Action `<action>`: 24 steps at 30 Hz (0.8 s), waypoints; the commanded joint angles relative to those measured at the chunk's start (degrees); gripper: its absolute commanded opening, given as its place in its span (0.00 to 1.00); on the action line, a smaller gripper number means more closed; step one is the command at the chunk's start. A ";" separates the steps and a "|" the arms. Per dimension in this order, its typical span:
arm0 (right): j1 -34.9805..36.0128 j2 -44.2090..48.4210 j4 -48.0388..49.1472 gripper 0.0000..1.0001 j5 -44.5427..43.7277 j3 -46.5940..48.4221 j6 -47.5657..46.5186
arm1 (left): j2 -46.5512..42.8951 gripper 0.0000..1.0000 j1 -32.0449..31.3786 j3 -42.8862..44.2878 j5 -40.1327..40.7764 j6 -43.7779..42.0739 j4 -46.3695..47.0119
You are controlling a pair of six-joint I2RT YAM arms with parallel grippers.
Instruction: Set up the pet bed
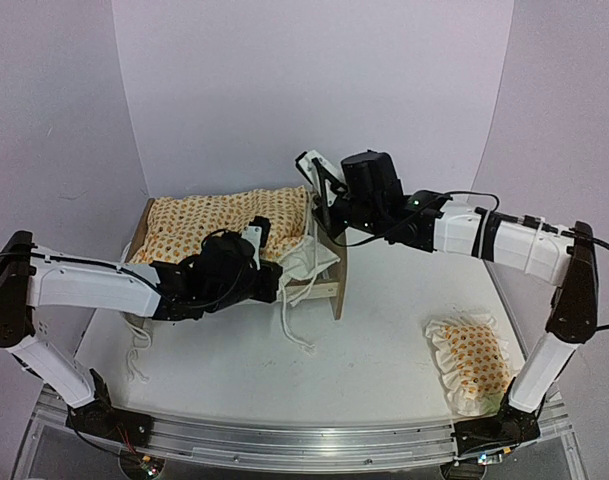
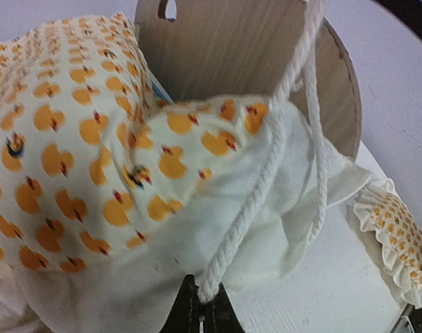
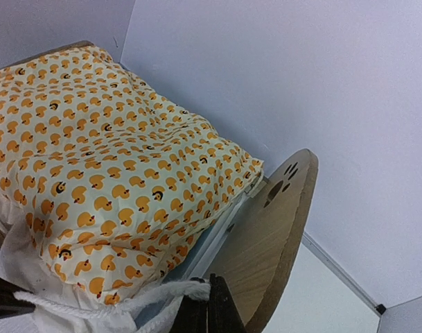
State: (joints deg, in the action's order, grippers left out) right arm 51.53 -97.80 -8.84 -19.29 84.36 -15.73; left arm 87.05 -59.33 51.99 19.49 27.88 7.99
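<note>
The pet bed, a small light-wood frame with rounded end boards, stands on the white tabletop toward its far left corner, close to the back wall. Its length runs along the far edge. In the right wrist view, a paw-print cutout shows in the right-hand end board.

A cream quilt printed with orange ducks fills the frame from one end board to the other and hides what is beneath it. At the right end its plain white underside and ruffle spill over the near side rail, bunched against the end board. A white twisted cord comes off this bunched corner. More loops of cord hang from the near side down onto the tabletop, one below the right end and one below the left end.

The left gripper is over the near side of the bed at that spilling corner, fingers pressed together and pinching the cord. The cord rises taut from the fingers across the white cloth. The right gripper hangs above the right end board, fingers likewise closed on a stretch of cord that trails off to its left along the quilt's edge.

A small ruffled pillow in the same duck print lies alone near the tabletop's near right corner, well apart from the bed and just beside the right arm's base.
</note>
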 commanded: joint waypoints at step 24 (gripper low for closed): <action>-9.54 -13.56 -7.85 0.00 31.28 19.84 -0.89 | 4.18 0.00 6.34 10.67 -10.78 -3.17 -3.61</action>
State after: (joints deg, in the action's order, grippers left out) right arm 40.47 -109.69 -19.29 11.97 104.09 -16.78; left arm 92.20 -53.80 60.16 12.32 24.05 1.26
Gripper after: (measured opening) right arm 0.021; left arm 0.012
